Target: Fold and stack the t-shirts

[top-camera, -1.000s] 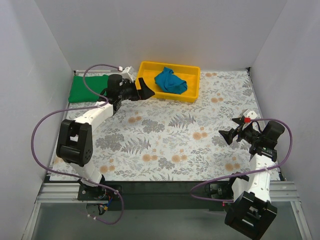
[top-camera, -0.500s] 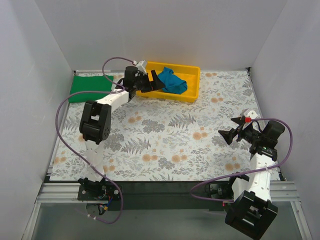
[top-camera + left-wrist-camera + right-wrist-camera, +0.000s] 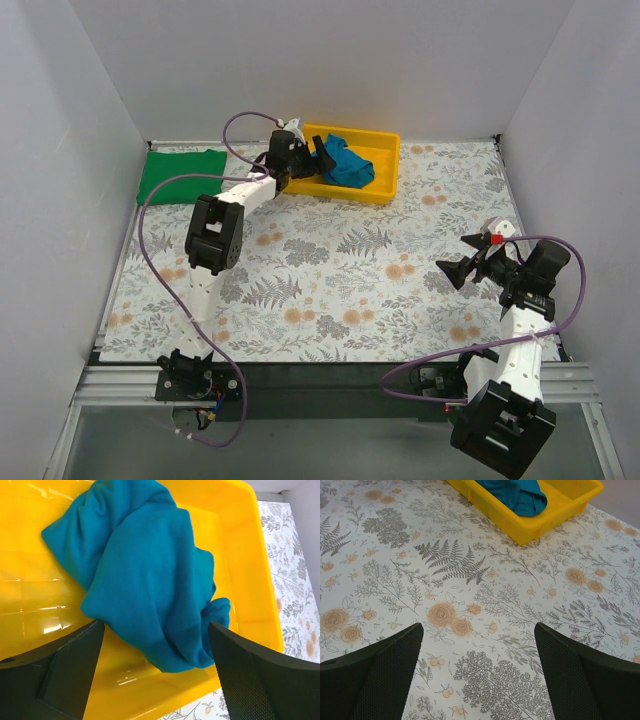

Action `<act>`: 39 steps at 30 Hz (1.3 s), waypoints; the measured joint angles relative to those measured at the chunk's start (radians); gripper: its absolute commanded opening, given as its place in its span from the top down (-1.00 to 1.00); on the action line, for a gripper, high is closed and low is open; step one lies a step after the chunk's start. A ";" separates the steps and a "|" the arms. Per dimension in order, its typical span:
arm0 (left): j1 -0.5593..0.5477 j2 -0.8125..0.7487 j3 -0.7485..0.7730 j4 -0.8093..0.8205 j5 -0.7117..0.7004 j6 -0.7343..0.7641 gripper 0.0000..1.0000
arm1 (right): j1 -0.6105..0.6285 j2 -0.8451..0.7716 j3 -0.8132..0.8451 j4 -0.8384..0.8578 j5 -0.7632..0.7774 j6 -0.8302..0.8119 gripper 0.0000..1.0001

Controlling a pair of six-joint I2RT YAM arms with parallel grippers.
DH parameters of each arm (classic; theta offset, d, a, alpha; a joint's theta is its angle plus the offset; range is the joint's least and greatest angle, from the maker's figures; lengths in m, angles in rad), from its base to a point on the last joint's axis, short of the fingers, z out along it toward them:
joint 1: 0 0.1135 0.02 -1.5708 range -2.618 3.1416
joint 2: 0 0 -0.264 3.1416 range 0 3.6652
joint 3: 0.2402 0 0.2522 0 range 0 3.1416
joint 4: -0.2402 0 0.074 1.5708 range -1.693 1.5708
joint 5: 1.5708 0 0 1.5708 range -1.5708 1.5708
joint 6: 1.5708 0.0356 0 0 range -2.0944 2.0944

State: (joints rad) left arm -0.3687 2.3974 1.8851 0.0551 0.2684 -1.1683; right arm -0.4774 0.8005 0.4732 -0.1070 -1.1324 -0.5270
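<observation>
The teal-blue t-shirt (image 3: 348, 162) lies crumpled in the yellow tray (image 3: 385, 190) at the back of the table; it also shows in the left wrist view (image 3: 145, 575) and the right wrist view (image 3: 517, 491). The green t-shirt (image 3: 180, 175) lies folded flat at the back left. My left gripper (image 3: 318, 157) is open and empty, over the tray's left end, its fingers (image 3: 65, 670) straddling the near edge of the teal shirt. My right gripper (image 3: 455, 270) is open and empty, above the floral cloth at the right.
The tray's near wall (image 3: 165, 700) lies just under my left gripper. White walls enclose the table on three sides. The floral cloth (image 3: 340, 270) covers the table between the two arms, and fills the right wrist view (image 3: 470, 615).
My left arm has swung right from beside the green t-shirt to the yellow tray, and its open gripper now hangs over the teal shirt. The right arm has not moved.
</observation>
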 measured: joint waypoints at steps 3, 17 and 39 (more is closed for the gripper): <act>-0.004 0.019 0.013 -0.003 -0.016 0.001 -0.46 | 0.000 0.000 0.003 0.000 -0.002 0.000 -0.97; -0.020 0.080 0.095 0.021 -0.040 -0.032 1.00 | 0.000 -0.001 0.004 0.000 -0.027 0.008 -0.97; -0.021 -0.643 0.028 0.053 0.156 0.066 1.00 | 0.000 -0.017 0.004 0.000 -0.031 0.008 -0.97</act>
State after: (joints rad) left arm -0.3897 1.7546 1.9133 0.1078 0.4244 -1.1027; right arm -0.4774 0.7837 0.4770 -0.1074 -1.1629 -0.5190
